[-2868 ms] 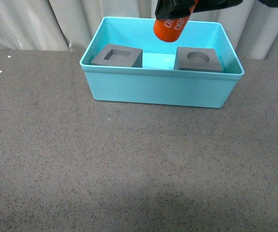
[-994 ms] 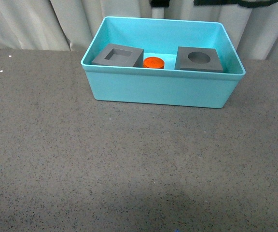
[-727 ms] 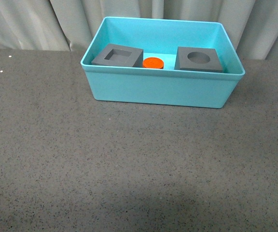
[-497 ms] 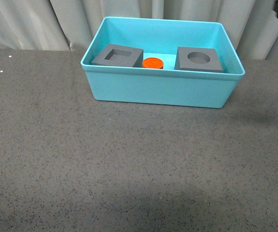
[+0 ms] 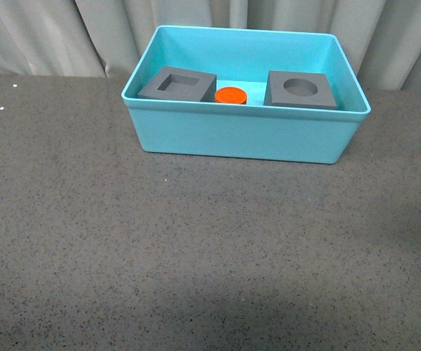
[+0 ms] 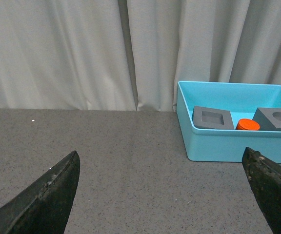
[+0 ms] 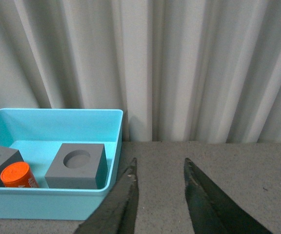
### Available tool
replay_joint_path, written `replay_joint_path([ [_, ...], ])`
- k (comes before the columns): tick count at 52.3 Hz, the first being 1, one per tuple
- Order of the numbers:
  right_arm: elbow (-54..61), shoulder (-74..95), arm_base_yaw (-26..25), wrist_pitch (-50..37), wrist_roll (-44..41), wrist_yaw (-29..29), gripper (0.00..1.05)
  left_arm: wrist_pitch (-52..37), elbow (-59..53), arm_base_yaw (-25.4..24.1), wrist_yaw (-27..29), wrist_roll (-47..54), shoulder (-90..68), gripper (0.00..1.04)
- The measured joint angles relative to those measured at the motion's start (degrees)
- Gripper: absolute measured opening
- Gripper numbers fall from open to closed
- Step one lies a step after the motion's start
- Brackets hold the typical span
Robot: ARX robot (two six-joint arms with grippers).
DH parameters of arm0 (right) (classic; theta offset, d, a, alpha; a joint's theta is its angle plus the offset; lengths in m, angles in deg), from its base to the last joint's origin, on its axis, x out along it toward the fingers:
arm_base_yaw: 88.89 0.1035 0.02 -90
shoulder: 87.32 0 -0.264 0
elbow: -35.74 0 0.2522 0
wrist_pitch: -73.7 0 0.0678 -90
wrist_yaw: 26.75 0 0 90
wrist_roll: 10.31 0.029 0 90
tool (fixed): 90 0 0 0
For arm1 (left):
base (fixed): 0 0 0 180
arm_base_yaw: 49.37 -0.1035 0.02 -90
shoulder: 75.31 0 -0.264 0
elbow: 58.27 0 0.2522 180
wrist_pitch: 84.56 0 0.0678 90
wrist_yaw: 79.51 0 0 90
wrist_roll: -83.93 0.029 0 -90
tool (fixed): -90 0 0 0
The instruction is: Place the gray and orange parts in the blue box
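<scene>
The blue box (image 5: pixel 243 139) stands at the far middle of the table. Inside it are the gray cube with a square recess (image 5: pixel 177 84) on the left, the gray cube with a round recess (image 5: pixel 301 90) on the right, and the orange cylinder (image 5: pixel 231 95) upright between them. All three also show in the left wrist view: square-recess cube (image 6: pixel 212 118), orange cylinder (image 6: pixel 248 125), round-recess cube (image 6: pixel 277 119). Neither arm shows in the front view. My left gripper (image 6: pixel 161 161) is open and empty over the table, left of the box (image 6: pixel 228 144). My right gripper (image 7: pixel 160 163) is open and empty, right of the box (image 7: pixel 48 200).
A dark speckled tabletop (image 5: pixel 196 241) spreads in front of the box. A pale pleated curtain (image 5: pixel 64 36) hangs right behind the table's far edge. The right wrist view shows the round-recess cube (image 7: pixel 77 165) and the orange cylinder (image 7: pixel 17 175) in the box.
The right gripper held the orange cylinder above the box, let it go between the cubes, then withdrew up and right out of the front view.
</scene>
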Motion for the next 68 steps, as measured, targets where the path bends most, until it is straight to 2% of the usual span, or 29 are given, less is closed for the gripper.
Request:
replay_joint_path([
  [9, 3.7, -5.7, -1.4, 2.1, -0.3, -1.5, 0.00, 0.0, 0.0, 0.0, 0.0, 0.0, 0.0, 0.98],
  [13, 5.3, -9.2, -2.4, 3.9, -0.3, -2.9, 0.00, 0.0, 0.0, 0.0, 0.0, 0.0, 0.0, 0.98],
  [15, 6.2, -11.2, -4.6, 5.2, -0.3, -5.9, 0.00, 0.0, 0.0, 0.0, 0.0, 0.0, 0.0, 0.98],
  [22, 8.1, -14.7, -6.5, 6.6, -0.3, -6.2, 0.00, 0.0, 0.0, 0.0, 0.0, 0.0, 0.0, 0.98],
  [26, 9.9, -15.5, -6.5, 4.9, -0.3, -6.4, 0.00, 0.0, 0.0, 0.0, 0.0, 0.0, 0.0, 0.98],
  [53, 12.1, -38.8, -6.5, 26.0, -0.3, -6.6, 0.00, 0.0, 0.0, 0.0, 0.0, 0.0, 0.0, 0.98],
  [68, 12.1, -46.4, -6.5, 33.2, -0.3, -6.6, 0.00, 0.0, 0.0, 0.0, 0.0, 0.0, 0.0, 0.98],
])
